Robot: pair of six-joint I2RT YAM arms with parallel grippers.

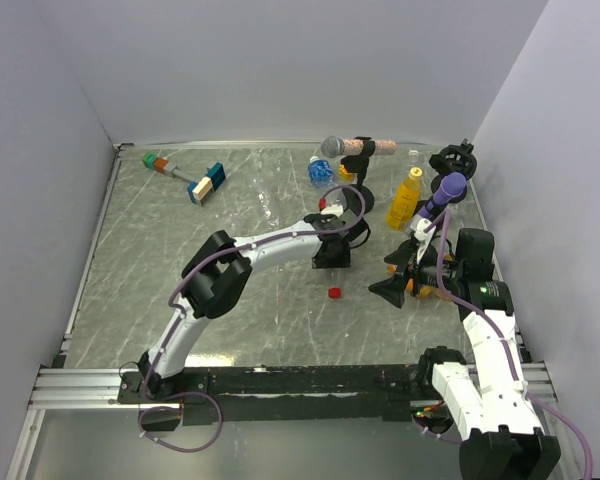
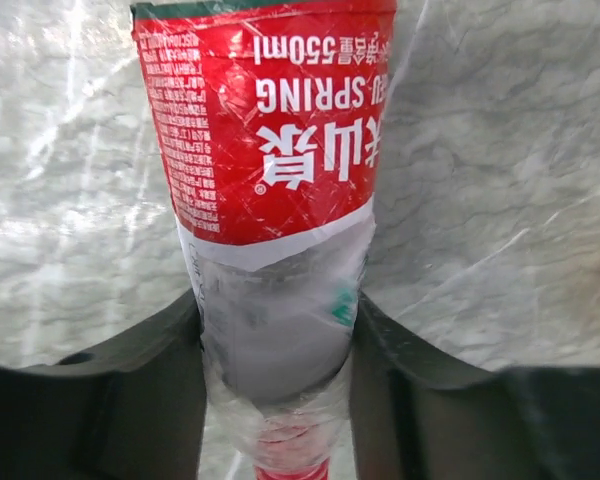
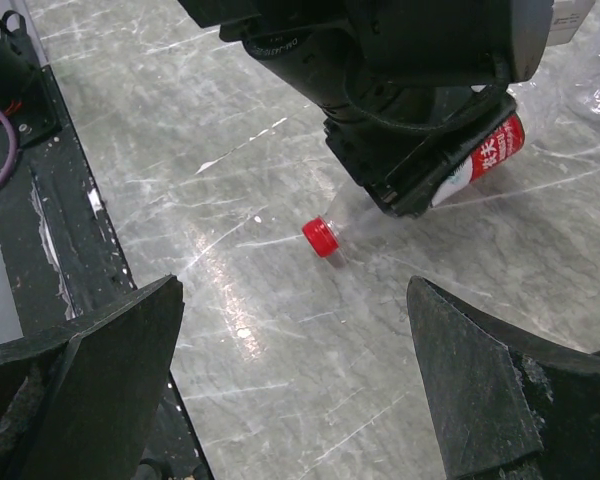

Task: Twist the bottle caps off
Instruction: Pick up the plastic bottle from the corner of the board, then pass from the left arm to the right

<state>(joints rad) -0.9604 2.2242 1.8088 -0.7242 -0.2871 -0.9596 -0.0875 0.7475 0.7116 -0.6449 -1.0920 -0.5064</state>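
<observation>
left gripper [image 1: 332,252] clamped around bottle [image 2: 270,150], which lies flat on the table [image 1: 240,300] | red cap [image 3: 320,237] on the bottle's neck, at its near end | right gripper [image 3: 292,300] right of the bottle, jaws wide apart, holding nothing | yellow bottle [image 1: 404,198] upright, far-right of the bottle

Your left gripper [image 2: 277,340] clamps the clear red-label bottle [image 2: 270,150] at its shoulder, fingers [image 2: 140,390] at 9 and 3 o'clock. The red cap [image 2: 292,470] sits at 6, label toward 12. Marbled table [image 2: 500,180] beneath.
</observation>
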